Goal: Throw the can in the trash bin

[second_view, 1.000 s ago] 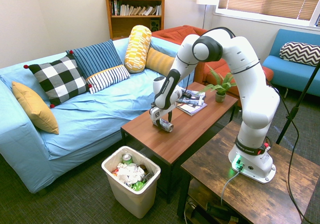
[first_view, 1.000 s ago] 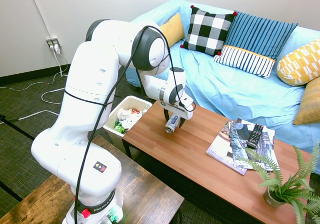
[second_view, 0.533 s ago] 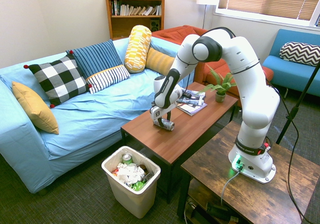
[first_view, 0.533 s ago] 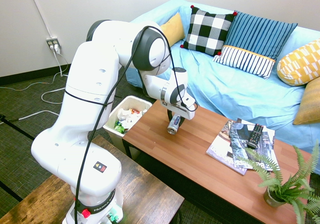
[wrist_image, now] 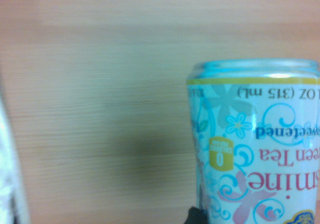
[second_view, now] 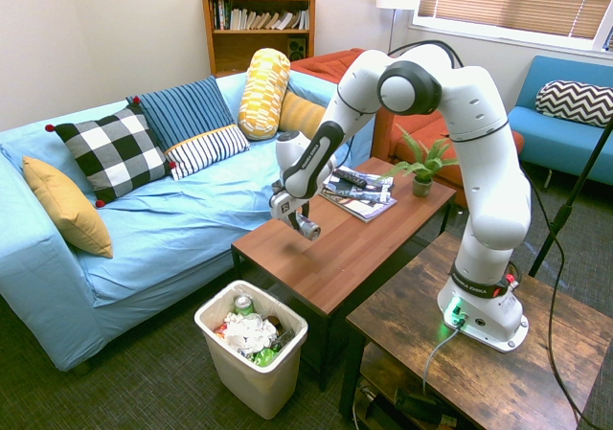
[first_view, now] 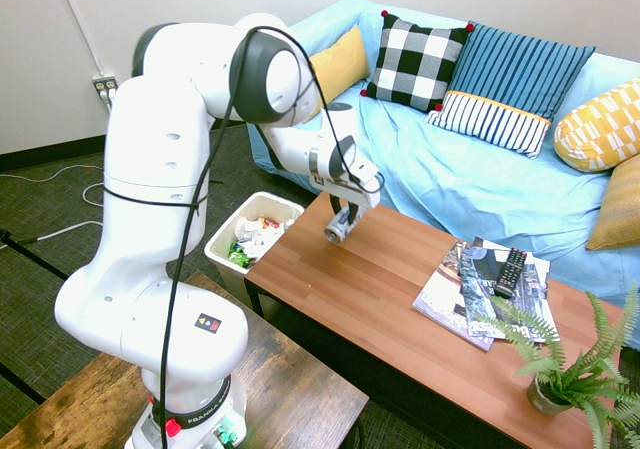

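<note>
Arm arched, fingers [second_view: 298, 221] apparently closed

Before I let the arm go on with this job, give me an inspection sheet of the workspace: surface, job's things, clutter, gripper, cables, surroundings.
Surface: brown wooden coffee table, no spills seen
Can: jasmine green tea can, lying sideways in the gripper, apparently just above the tabletop
Bin: off-white trash bin on the floor by the table's end, already holding a green can and crumpled white paper
Clutter: magazines with a black remote on top; potted fern
Gripper: shut on the can
Cables: one along the arm, others on the floor
Surroundings: blue-covered sofa alongside
</note>
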